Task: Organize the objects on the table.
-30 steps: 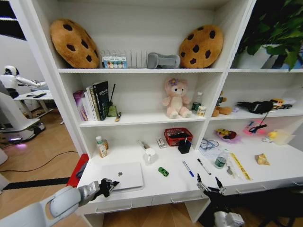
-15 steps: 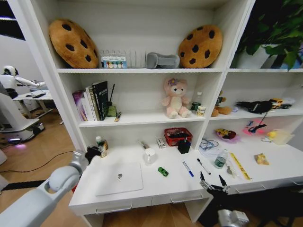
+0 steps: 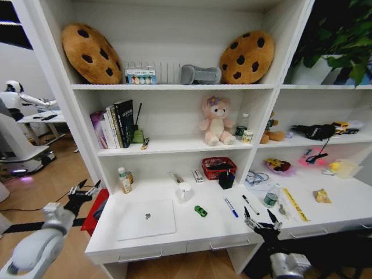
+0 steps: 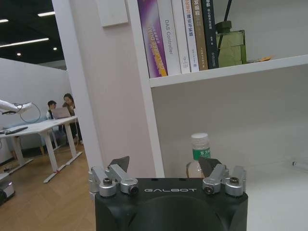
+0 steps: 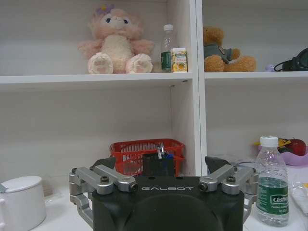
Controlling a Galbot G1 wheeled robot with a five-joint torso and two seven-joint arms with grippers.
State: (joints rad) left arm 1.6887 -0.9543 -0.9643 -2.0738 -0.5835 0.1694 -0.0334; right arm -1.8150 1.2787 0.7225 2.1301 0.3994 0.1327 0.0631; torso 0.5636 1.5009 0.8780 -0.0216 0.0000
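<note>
On the white table (image 3: 197,230) lie a shut silver laptop (image 3: 146,219), a tiny green toy car (image 3: 200,211), a blue pen (image 3: 231,207), a black pen (image 3: 250,204) and a green-labelled clear bottle (image 3: 270,196). My left gripper (image 3: 81,189) hangs open off the table's left end, holding nothing. In the left wrist view the left gripper (image 4: 164,166) faces a small bottle (image 4: 199,153) by the shelf wall. My right gripper (image 3: 260,218) stands open at the table's front edge, just short of the pens. In the right wrist view the right gripper (image 5: 163,166) has the clear bottle (image 5: 271,183) beside it.
A white mug (image 3: 185,191), a red basket (image 3: 219,167) and a black pen holder (image 3: 226,179) stand at the back of the table. Books (image 3: 113,125) and a pink plush (image 3: 216,121) fill the shelf above. A red box (image 3: 95,210) sits on the floor at the left.
My left arm has swung from the laptop's front corner past the table's left end and now hangs off that side. The right gripper has barely moved.
</note>
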